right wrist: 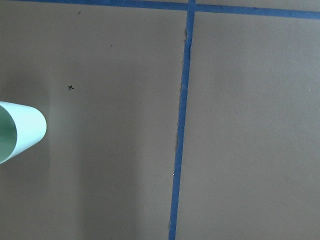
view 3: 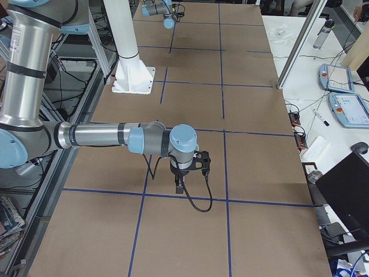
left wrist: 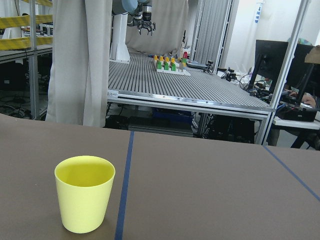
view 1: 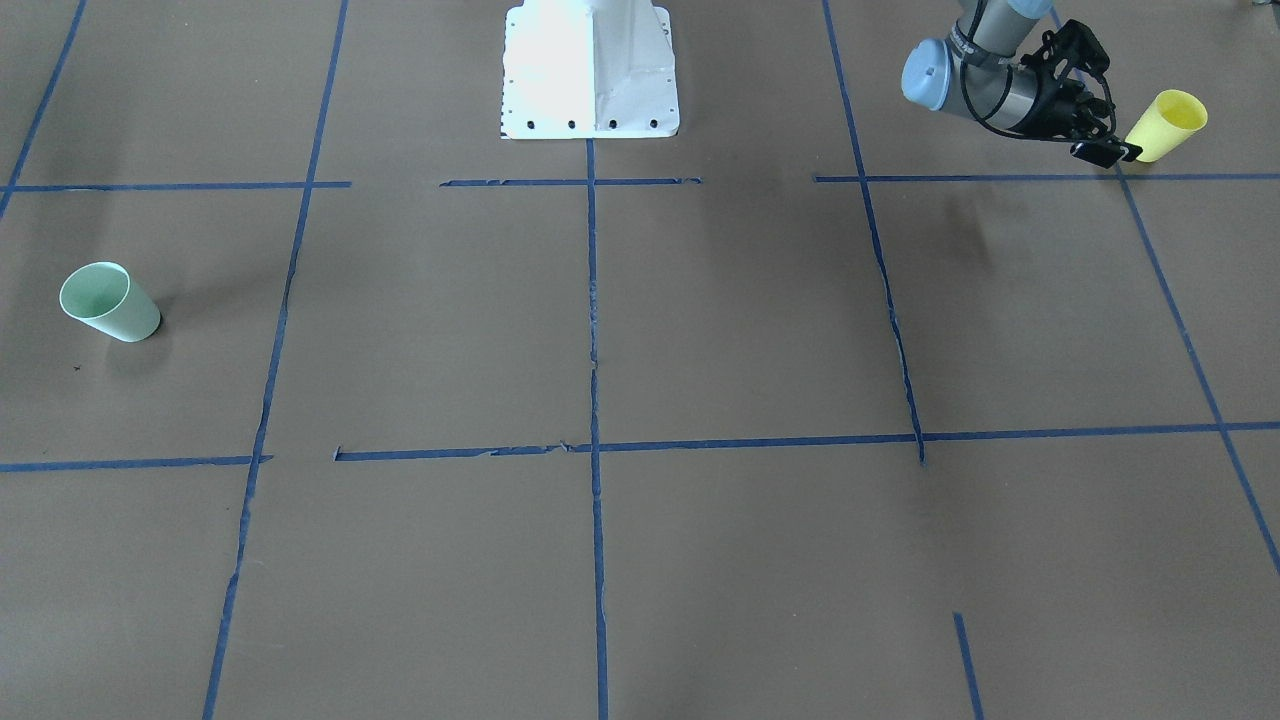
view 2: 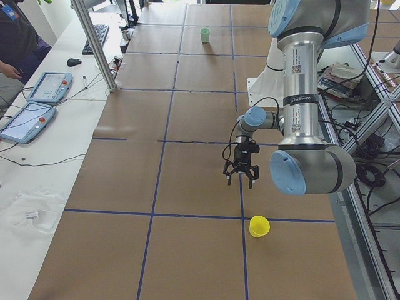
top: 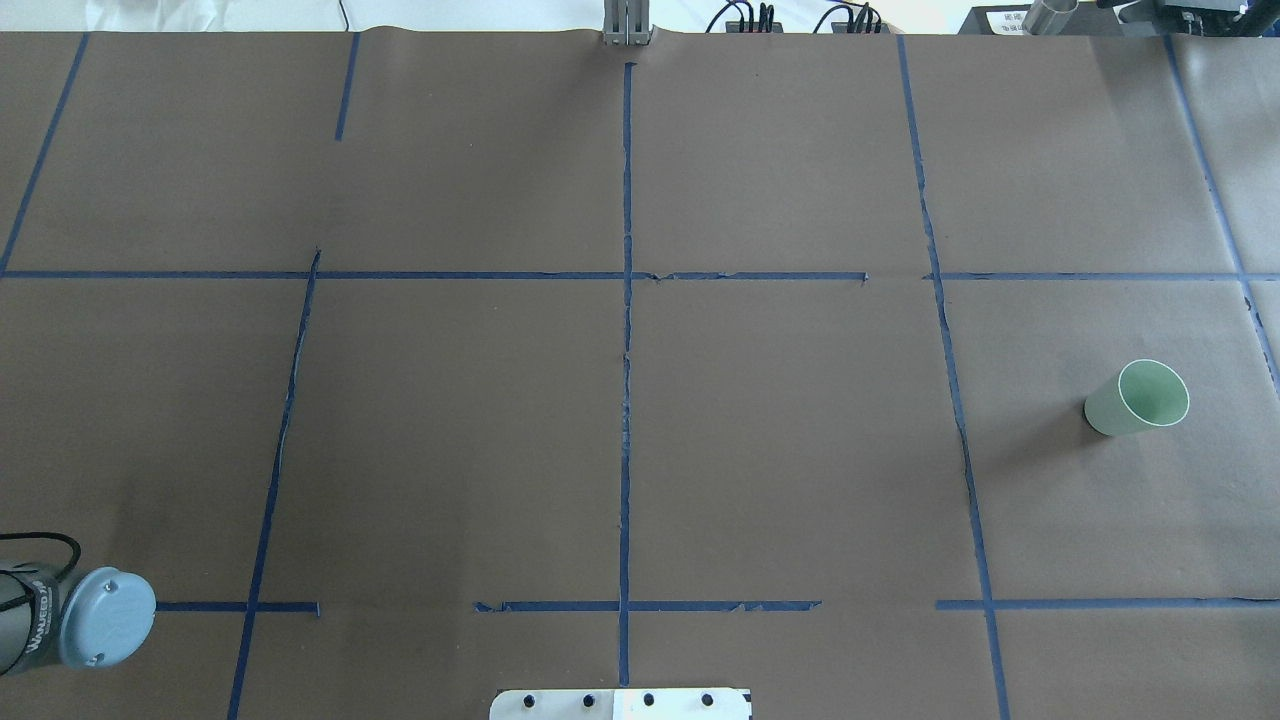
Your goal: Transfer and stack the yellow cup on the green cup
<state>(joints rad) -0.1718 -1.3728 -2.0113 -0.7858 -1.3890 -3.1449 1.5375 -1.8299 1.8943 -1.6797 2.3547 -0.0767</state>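
Note:
The yellow cup [view 1: 1166,124] stands upright on the table near the robot's side; the left wrist view shows this yellow cup [left wrist: 84,200] low and left, with no fingers in frame. My left gripper [view 1: 1105,148] hovers a short way from it, not touching, and its fingers [view 2: 229,174] are spread open and empty. The green cup [view 1: 108,301] stands upright far off at the other end of the table, and appears as a green cup [right wrist: 17,133] at the right wrist view's left edge. My right gripper [view 3: 180,184] points down near it; whether it is open or shut I cannot tell.
Brown paper with blue tape lines [top: 626,400] covers the table. The white robot base [view 1: 590,70] sits at the middle of the robot's edge. A side bench with tablets [view 2: 28,106] and a person's arm [view 2: 12,69] lies beyond the far edge.

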